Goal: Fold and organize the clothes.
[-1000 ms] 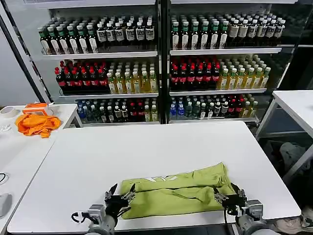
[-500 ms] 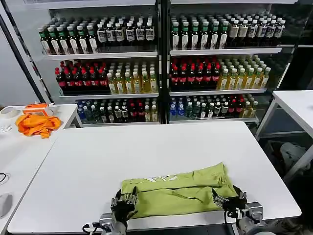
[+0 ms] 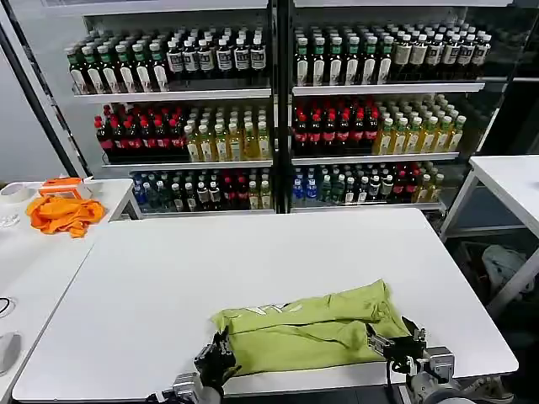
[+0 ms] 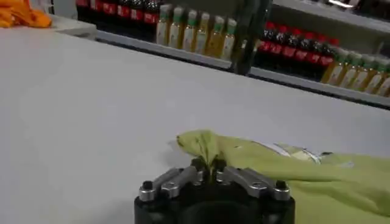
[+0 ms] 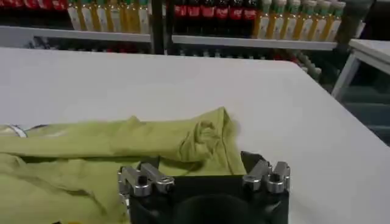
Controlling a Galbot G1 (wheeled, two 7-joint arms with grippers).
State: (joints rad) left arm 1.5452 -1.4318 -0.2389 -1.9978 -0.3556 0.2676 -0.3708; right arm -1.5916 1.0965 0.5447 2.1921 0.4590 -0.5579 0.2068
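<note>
STEP: you are gripping shirt (image 3: 307,326) near hem | LEFT gripper (image 3: 217,360) pinching left corner | RIGHT gripper (image 3: 394,344) fingers apart at right corner, stay open while left gripper drags shirt

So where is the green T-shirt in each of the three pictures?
Head view: the T-shirt lies folded into a long bundle near the front edge of the white table.
Left wrist view: one end of it sits pinched in the left gripper, with the rest trailing off to one side.
Right wrist view: its other end lies just in front of the right gripper.
Shared landmark: the shelves of bottles behind the table.
</note>
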